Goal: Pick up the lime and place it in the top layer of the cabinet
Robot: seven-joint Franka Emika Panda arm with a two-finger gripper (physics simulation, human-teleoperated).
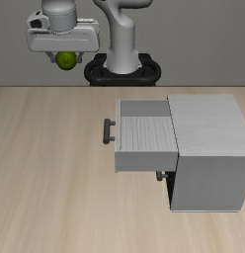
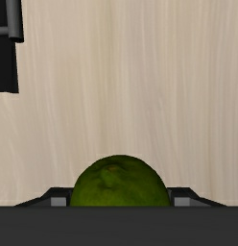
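The cabinet [image 1: 208,138] stands at the exterior view's right, with its top drawer [image 1: 146,133] open. The gripper [image 1: 65,53] hangs above the table, apparently clamped on the lime [image 1: 66,60]. The drawer lies toward the exterior view's right of the lime, farther forward and lower.

My gripper [image 1: 65,57] holds the lime [image 1: 66,60] above the table [image 1: 45,168] at the exterior view's left. The cabinet [image 1: 208,148] stands well apart at that view's right, its top drawer [image 1: 146,133] pulled open.

lime [image 2: 121,179] partly behind gripper [image 2: 121,202]
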